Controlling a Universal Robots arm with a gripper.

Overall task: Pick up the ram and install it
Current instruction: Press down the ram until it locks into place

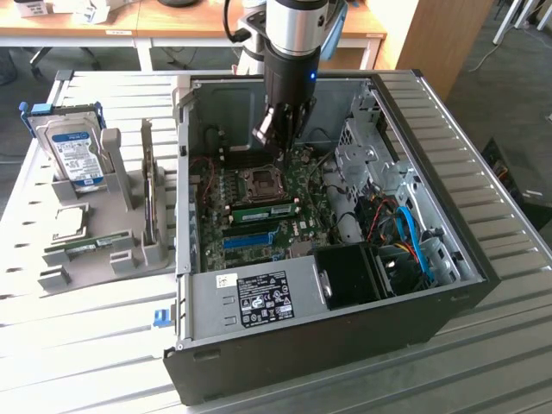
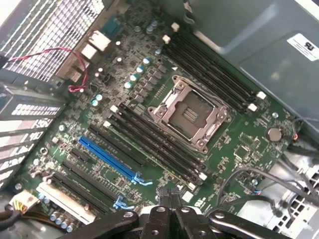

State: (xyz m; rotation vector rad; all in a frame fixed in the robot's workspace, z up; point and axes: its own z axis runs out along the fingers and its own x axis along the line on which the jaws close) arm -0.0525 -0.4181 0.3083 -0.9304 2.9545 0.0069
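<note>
Ram (image 1: 263, 207), a thin green stick, lies in the open computer case (image 1: 345, 345) on the counter (image 1: 500, 362). It sits along a memory slot of the motherboard (image 2: 239, 144), just beside the CPU socket (image 1: 259, 181), between it and the blue slot (image 1: 250, 237). Its long axis runs level from the exterior view's left to its right (parallel to the blue slot), thin edge up. The claw (image 1: 269, 142) hangs above the board beyond the socket, clenched and empty, apart from the ram. A second green stick (image 1: 86, 247) rests in a grey holder (image 1: 112, 241) outside the case, at the exterior view's left.
</note>
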